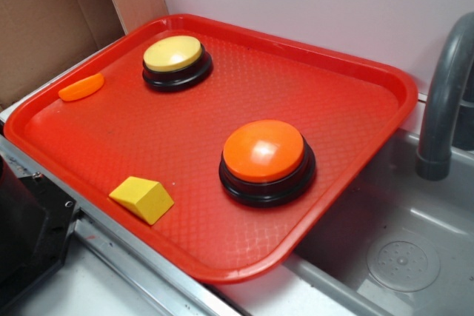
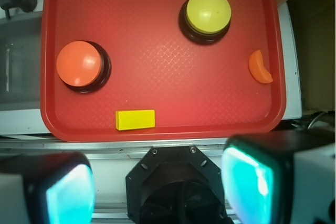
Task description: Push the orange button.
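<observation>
The orange button (image 1: 264, 151), a glossy orange dome on a round black base, sits on the red tray (image 1: 348, 101) towards its near right side. In the wrist view the orange button (image 2: 80, 64) is at the tray's left. My gripper (image 2: 157, 190) is open and empty, high above the robot's black base (image 2: 173, 182), well short of the tray (image 2: 157, 77). Its two teal-padded fingers (image 2: 68, 195) frame the bottom of the wrist view. The gripper does not show in the exterior view.
A yellow button (image 1: 173, 55) on a black base stands at the tray's far left. A small flat orange piece (image 1: 81, 87) lies by the left rim. A yellow wedge block (image 1: 142, 198) lies near the front edge. A grey sink (image 1: 400, 257) and faucet (image 1: 444, 94) are at the right.
</observation>
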Robot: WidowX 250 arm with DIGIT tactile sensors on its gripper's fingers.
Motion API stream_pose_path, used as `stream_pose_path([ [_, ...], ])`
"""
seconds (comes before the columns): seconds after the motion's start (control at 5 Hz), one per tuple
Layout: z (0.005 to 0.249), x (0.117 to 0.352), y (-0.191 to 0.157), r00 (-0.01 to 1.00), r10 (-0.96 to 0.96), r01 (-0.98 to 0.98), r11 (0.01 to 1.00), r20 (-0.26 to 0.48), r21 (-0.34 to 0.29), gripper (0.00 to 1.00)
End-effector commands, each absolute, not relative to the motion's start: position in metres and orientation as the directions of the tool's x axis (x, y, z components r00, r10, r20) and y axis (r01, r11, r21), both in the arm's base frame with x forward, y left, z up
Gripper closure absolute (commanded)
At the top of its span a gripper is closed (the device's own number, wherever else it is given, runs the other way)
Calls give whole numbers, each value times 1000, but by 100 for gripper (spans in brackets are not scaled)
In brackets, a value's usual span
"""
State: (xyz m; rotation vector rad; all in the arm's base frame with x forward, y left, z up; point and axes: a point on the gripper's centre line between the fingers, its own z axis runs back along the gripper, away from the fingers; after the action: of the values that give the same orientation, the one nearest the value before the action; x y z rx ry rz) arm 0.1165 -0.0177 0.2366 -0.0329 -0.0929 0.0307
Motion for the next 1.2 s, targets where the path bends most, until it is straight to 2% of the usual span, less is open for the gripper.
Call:
stream_pose_path([
  [0.0, 237, 117, -18, 995, 32, -29, 999, 92, -34, 0],
  [0.2, 195, 154, -68, 969, -211, 221, 973, 131, -68, 0],
  [0.4, 159, 185, -121, 943, -307, 318, 945, 130, -73, 0],
  [0.6, 127, 197, -171, 910, -395, 403, 914, 129, -46, 0],
  [0.8, 106, 195, -171, 903, -412, 418, 908, 119, -28, 0],
  [1.0, 111, 205, -141, 924, -358, 357, 933, 131, 34, 0],
])
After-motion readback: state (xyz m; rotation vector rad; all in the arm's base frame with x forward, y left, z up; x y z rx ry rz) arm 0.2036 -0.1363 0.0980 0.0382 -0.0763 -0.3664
